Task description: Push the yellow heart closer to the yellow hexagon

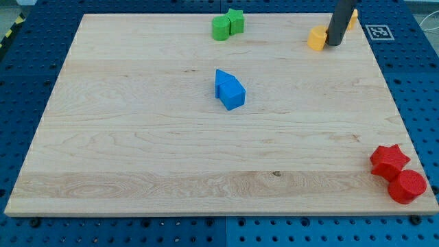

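Observation:
Two yellow blocks sit near the view's top right corner of the wooden board [137, 137]. One yellow block [317, 38] lies just to the left of my tip [334, 44] and touches it or nearly does. The other yellow block [352, 18] is up and to the right, mostly hidden behind the dark rod [341, 20]. I cannot tell which one is the heart and which the hexagon. The rod stands between the two blocks.
A green star [236, 20] and another green block [220, 29] touch at the top middle. Two blue blocks [229, 89] sit together near the centre. A red star [389, 160] and a red cylinder [407, 186] sit at the bottom right corner.

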Action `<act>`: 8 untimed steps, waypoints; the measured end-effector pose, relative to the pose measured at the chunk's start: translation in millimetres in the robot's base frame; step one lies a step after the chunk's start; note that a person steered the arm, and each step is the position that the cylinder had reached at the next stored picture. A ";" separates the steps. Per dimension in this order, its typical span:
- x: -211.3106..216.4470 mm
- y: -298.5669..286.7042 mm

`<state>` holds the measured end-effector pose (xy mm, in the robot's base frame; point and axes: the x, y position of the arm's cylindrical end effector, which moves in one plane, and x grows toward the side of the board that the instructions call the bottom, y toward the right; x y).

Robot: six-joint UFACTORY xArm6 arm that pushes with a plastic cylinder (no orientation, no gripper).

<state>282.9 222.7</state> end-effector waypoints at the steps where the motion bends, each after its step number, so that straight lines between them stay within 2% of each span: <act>1: 29.7 0.8; 2: 69.8 -3.7; 3: 72.7 -30.5; 5: 32.0 -50.7; 6: 0.8 -45.0; 8: -30.9 -22.0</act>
<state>252.0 200.7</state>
